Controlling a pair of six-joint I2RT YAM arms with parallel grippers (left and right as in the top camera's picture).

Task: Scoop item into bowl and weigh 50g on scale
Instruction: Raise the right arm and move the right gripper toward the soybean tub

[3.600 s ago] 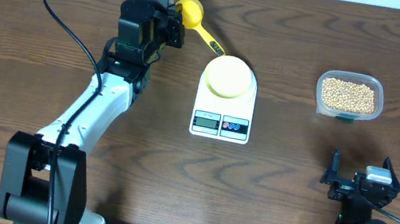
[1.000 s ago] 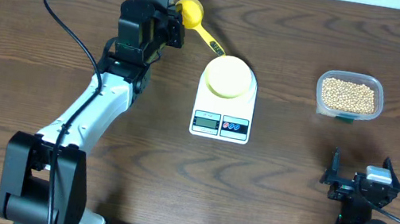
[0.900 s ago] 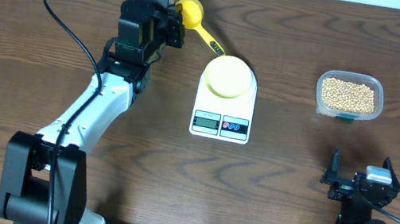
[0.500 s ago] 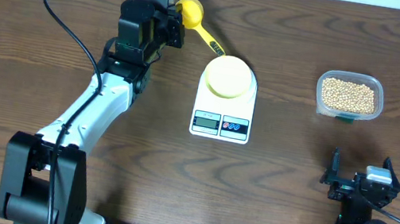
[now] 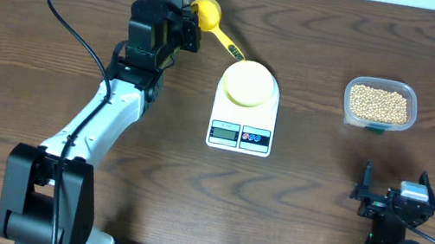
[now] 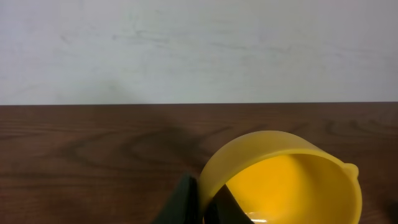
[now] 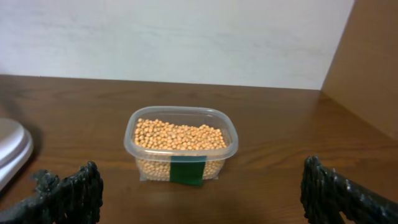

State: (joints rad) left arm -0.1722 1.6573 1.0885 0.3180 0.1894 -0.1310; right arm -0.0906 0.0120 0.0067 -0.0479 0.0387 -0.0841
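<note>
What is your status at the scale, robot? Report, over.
Left gripper shut on scoop rim; right gripper open, empty. Beans all in tub; bowl on scale, empty. Nothing in the way.

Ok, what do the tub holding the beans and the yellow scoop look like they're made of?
The clear tub looks like thin glossy plastic: the soybeans show through its walls, and the rim catches light. The yellow scoop also looks like plastic, smooth and slightly translucent at its thin rim, with a moulded pouring lip.
</note>
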